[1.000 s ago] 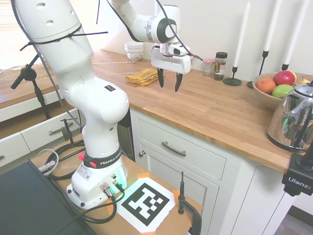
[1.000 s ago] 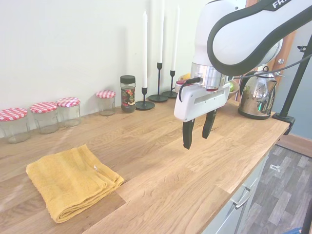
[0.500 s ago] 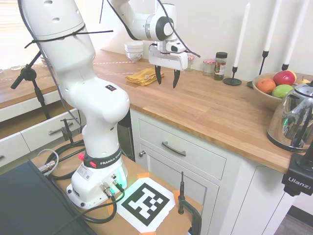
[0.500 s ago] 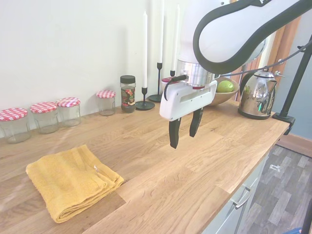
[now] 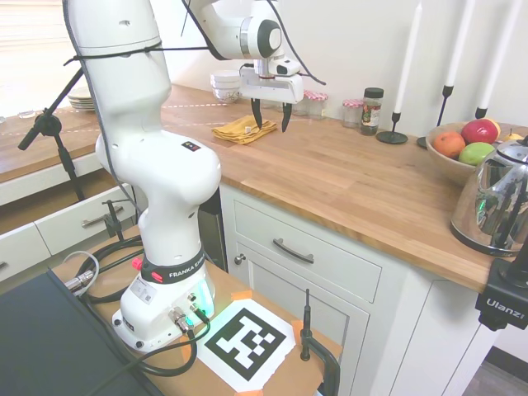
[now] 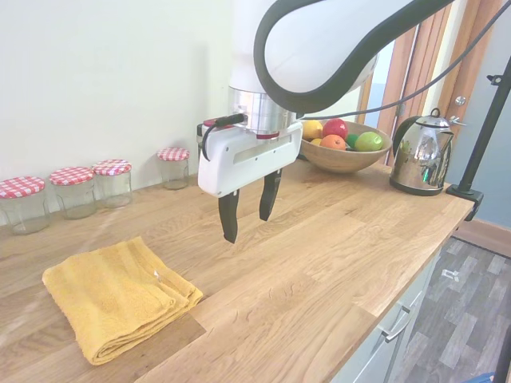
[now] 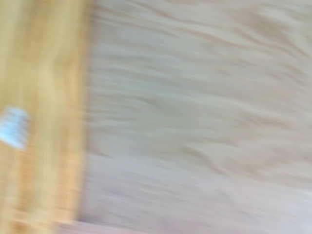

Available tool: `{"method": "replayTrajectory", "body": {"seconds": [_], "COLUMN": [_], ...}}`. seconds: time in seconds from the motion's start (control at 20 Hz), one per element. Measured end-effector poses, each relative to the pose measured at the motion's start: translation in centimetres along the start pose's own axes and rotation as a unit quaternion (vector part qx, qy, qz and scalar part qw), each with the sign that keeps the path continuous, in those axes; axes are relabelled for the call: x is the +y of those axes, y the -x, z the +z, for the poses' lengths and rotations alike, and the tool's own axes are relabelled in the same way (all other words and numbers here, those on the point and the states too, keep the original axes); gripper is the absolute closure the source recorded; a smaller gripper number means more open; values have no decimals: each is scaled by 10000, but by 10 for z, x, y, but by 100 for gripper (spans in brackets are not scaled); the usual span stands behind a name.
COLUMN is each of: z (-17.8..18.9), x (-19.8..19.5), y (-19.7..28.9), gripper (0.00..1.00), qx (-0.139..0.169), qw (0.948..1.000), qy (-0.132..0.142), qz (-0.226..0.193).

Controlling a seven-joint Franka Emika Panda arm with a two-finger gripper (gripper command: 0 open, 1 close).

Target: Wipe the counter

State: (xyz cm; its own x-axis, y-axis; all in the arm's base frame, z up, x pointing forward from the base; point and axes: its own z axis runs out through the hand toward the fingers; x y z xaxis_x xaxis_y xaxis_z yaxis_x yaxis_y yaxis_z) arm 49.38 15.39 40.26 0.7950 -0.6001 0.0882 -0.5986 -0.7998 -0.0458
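Counter (image 6: 319, 271) of warm-brown butcher block runs the length of the kitchen above white cabinets (image 5: 305, 264), and no wiping shows on it yet. Taking the folded yellow towel (image 6: 116, 299) as the landmark and reading the second exterior view from left to right: four jars with red-checked lids (image 6: 76, 190) stand behind the towel along the wall; the towel itself lies flat and untouched on the wood well back from the counter's front edge; just to its right the gripper (image 6: 248, 209) hangs above bare wood, its two dark fingers spread apart and holding nothing. Further right of the towel sit a fruit bowl (image 6: 343, 153) and a steel kettle (image 6: 423, 159), well apart from it.

By these pictures the job is at its very start. The cloth is not yet picked up, and the likely next step is to bring the fingers over the towel, lower them and close on it before any stroke across the wood.

Much is hard to read. The wrist view is smeared with blur: only a yellow band of towel (image 7: 44, 117), a pale tag on it and washed-out wood grain can be made out. The arm blocks the wall directly behind it in the second exterior view, and whether the counter carries any dirt to wipe cannot be told.
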Motion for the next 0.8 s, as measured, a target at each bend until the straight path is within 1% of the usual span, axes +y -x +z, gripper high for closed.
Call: {"method": "replayTrajectory", "body": {"seconds": [0.25,0.5,0.8], "z": [1,6,15], "x": [-39,-72,-100], "y": [19,43,56], "gripper": [0,0,0], "qx": [-18,55,109], "qw": [9995,9983,9970], "qy": [-42,-15,-19], "qz": [-310,-585,-772]}}
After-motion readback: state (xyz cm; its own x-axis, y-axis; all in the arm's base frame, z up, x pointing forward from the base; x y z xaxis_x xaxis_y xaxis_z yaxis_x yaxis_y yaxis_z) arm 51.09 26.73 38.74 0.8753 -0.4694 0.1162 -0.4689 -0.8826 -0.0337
